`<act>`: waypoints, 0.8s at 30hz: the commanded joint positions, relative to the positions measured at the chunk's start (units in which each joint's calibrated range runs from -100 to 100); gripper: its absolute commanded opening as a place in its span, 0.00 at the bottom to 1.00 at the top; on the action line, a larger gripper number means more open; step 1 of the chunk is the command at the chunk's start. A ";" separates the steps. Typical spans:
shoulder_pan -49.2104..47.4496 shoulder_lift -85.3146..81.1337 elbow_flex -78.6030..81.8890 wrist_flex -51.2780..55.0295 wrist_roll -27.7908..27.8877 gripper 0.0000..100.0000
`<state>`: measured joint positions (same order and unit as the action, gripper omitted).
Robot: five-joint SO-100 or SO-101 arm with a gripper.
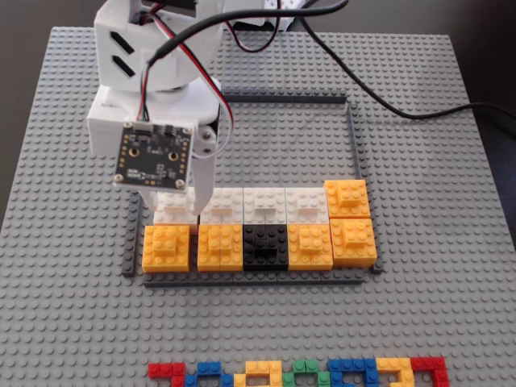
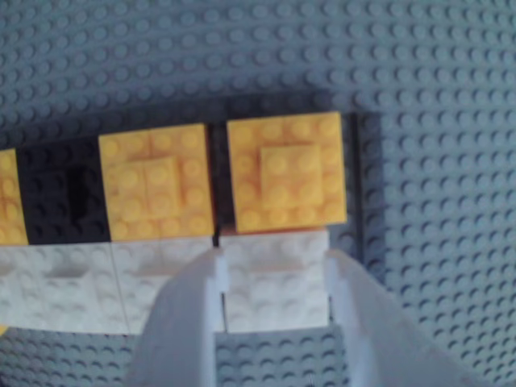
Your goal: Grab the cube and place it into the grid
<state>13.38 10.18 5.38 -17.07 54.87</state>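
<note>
The cube (image 2: 274,282), white with studs, sits between my two fingers in the wrist view, at the end of a row of white blocks (image 2: 81,282) and right behind an orange block (image 2: 286,171). My gripper (image 2: 276,262) is shut on the cube, a finger (image 2: 189,322) along each side. In the fixed view the gripper (image 1: 181,211) reaches down over the cube (image 1: 168,214) at the left end of the white row, inside the grid (image 1: 355,145) outlined by dark strips. The wrist camera board hides most of the fingers there.
Inside the grid, orange blocks (image 1: 219,247) and a black block (image 1: 266,246) fill the front row, and white blocks (image 1: 264,204) the row behind. Two orange blocks (image 1: 347,197) stack up the right side. Coloured bricks (image 1: 298,375) line the baseplate (image 1: 419,306) front edge. A black cable (image 1: 403,105) crosses the back right.
</note>
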 commanded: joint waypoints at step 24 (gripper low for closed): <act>-3.25 -33.82 -3.80 13.11 -3.42 0.00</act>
<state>11.05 -12.89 1.15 -6.42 51.99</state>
